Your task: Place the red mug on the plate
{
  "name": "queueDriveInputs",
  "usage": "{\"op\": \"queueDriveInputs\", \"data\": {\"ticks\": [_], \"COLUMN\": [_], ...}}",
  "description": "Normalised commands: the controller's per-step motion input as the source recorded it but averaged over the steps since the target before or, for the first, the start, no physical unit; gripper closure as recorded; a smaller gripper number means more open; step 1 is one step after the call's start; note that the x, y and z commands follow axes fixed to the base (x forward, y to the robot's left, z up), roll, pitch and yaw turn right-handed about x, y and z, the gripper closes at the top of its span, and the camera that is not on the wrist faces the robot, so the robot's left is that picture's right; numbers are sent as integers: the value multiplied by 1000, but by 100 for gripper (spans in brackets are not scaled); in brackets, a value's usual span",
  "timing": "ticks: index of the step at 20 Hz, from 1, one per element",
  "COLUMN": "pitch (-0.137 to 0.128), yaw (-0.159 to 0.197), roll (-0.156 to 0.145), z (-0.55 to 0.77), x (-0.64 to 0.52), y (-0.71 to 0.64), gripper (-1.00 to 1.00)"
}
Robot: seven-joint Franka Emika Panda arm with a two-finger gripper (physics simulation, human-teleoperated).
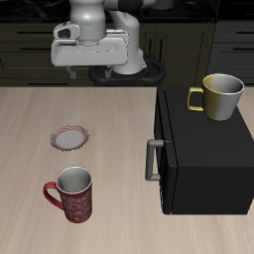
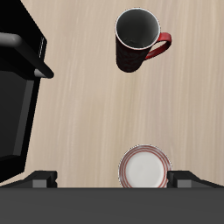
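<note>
The red mug (image 1: 74,194) stands upright on the table near its front edge, with its handle pointing away from the black cabinet. It also shows in the wrist view (image 2: 136,39). The plate (image 1: 69,138) lies flat on the table a little farther back than the mug, apart from it, and shows in the wrist view (image 2: 144,168). My gripper (image 1: 99,73) hangs high above the table, farther back than the plate. In the wrist view the gripper (image 2: 115,178) is open and empty, with only its fingertips (image 2: 44,178) showing.
A black cabinet (image 1: 203,149) with a front handle stands on the table beside the mug and plate, and shows in the wrist view (image 2: 17,96). A yellow mug (image 1: 221,96) stands on top of it. Dark kitchen cupboards line the back.
</note>
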Motion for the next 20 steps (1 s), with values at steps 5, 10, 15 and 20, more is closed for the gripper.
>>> {"op": "queueDriveInputs", "data": {"ticks": [5, 10, 15, 20], "pitch": [21, 29, 17, -10], "yaw": [-8, 0, -16, -5], "roll": [10, -7, 14, 5], "z": [29, 8, -11, 72], "x": [434, 451, 288, 349], "y": [-152, -128, -29, -16], "gripper": [-100, -100, -100, -100]}}
